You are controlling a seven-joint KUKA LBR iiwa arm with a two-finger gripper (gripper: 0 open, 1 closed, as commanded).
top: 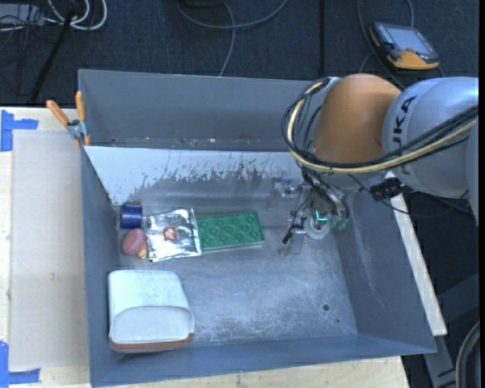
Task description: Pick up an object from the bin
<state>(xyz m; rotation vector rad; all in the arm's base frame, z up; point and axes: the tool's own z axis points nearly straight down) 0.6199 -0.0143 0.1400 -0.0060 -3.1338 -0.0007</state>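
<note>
Placement of the pincer (290, 241) is low over bare floor at the right of the grey metal bin (226, 120), and the flat green studded plastic plate (230, 231) is laid just beside it toward the view's left, near the back wall. Whether the pincer is released or clenched cannot be told. A crinkled silver foil packet (172, 234) is seen touching the plate's far end.

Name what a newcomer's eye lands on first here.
The arm's orange cover looms over the right of the grey metal bin, its gripper low beside a flat green studded plate mid-bin. Left of that lies a crinkled silver foil packet, and a white rounded tub sits in the near left corner.
</note>
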